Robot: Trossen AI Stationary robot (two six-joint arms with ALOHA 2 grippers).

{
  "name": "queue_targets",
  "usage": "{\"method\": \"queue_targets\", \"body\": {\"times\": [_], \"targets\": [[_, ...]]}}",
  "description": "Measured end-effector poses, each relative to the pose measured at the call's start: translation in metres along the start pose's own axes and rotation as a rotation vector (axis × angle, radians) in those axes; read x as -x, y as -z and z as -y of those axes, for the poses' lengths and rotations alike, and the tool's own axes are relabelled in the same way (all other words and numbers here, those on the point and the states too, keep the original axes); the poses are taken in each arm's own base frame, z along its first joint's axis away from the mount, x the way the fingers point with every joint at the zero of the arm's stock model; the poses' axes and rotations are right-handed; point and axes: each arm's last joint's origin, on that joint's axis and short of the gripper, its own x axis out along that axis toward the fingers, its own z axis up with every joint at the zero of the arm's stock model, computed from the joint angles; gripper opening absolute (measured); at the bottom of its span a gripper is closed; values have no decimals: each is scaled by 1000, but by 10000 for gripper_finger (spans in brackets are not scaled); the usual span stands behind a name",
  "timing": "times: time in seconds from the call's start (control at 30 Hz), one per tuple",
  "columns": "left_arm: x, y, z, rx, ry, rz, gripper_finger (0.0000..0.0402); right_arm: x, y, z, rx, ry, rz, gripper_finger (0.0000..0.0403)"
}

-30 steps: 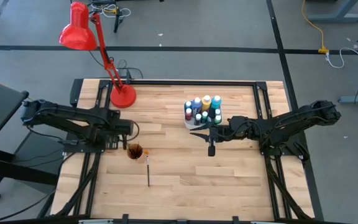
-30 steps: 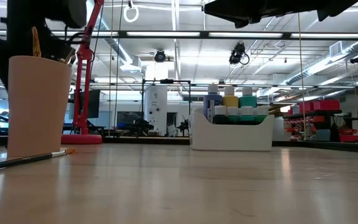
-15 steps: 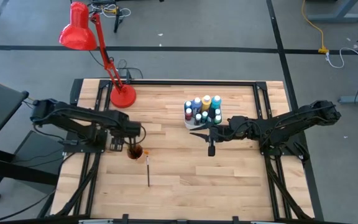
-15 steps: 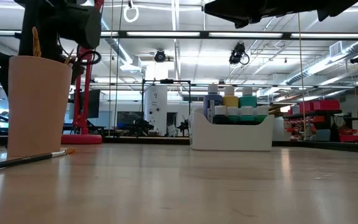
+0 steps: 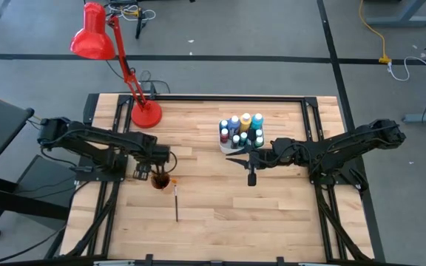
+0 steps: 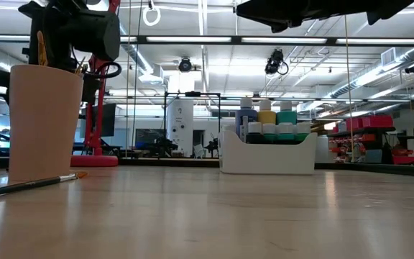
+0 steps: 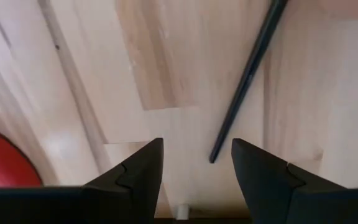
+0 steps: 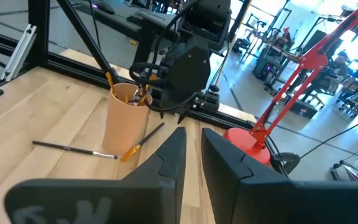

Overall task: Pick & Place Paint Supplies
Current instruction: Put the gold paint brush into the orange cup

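Left gripper hovering just behind the orange cup near the table's left side, fingers spread wide with nothing between them, a dark brush slanting across the bare wood beyond the tips. Orange cup upright, holding a couple of brushes; one more thin dark-handled paintbrush lying flat on the wooden table just beside the cup, apart from both arms. Small paint bottles in blue, yellow and teal, several white-capped, packed upright inside the white tray toward the table's middle-back. Right gripper raised over the table just in front of the tray, fingers drawn close with only a narrow gap, gripping nothing. Red desk lamp standing at the back left corner, base on the wood
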Motion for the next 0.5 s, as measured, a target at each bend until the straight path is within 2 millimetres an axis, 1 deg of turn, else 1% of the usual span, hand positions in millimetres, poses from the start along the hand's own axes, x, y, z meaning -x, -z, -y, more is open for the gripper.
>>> {"method": "queue_targets", "body": {"times": [0.3, 0.5], "targets": [[0, 0, 0, 48, 18, -2, 199, 0, 0, 0, 0, 0, 1, 55], [-2, 2, -8, 94, 28, -8, 199, 0, 0, 0, 0, 0, 2, 55]]}}
